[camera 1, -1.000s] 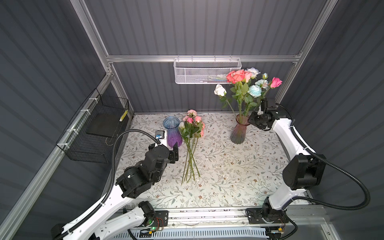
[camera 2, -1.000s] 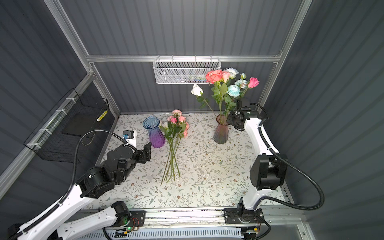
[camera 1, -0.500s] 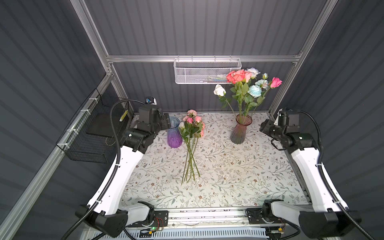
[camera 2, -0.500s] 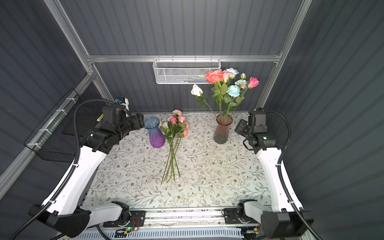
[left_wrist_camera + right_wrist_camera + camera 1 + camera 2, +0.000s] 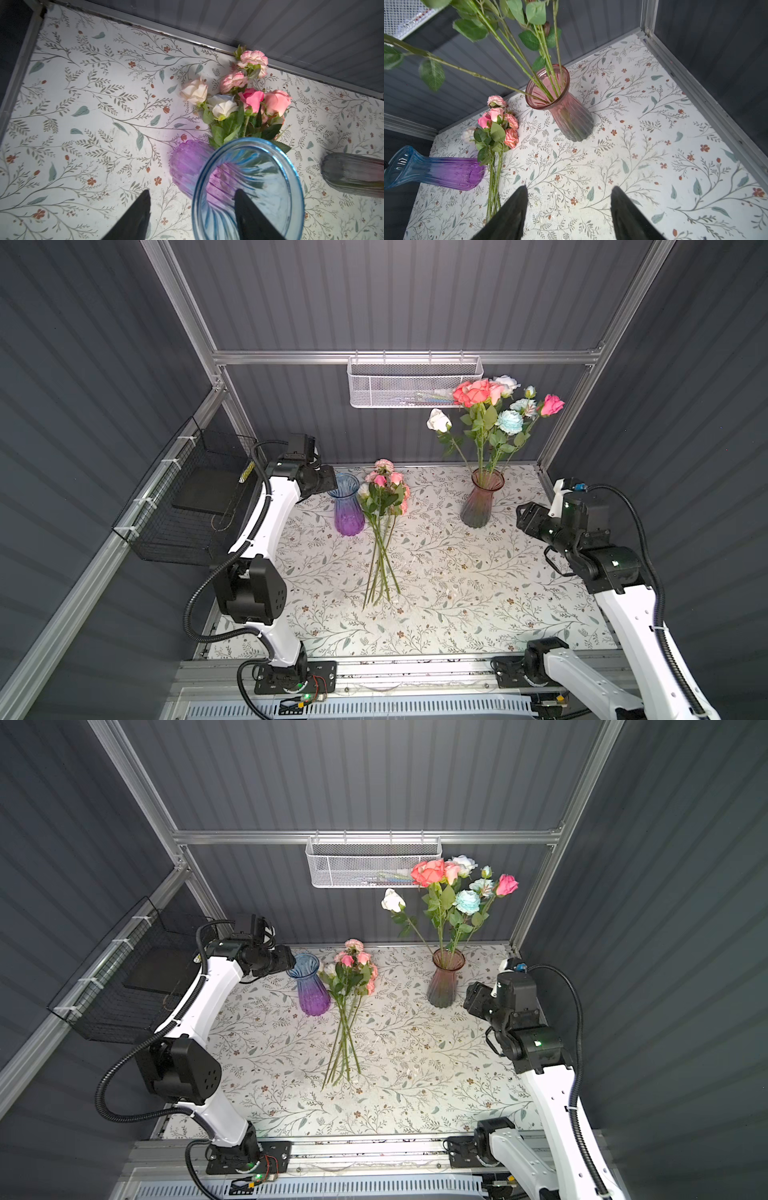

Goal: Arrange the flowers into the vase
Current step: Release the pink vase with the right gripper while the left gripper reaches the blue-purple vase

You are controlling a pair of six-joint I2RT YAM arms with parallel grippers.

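Elbow bent, left arm holds jaws astride vase rim.

The left arm and the right arm both have white shells on the long links and black housings at the joints. The elbow block of the left one is black, with small round holes on its side. A black ribbed hose runs along each arm. On the right arm a tiny green light glows, and near its wrist sits a blue connector. Each base plate is black; beside the left one lies, I think, a small board with red wires. The left pincer and right pincer have black, pointed fingers.
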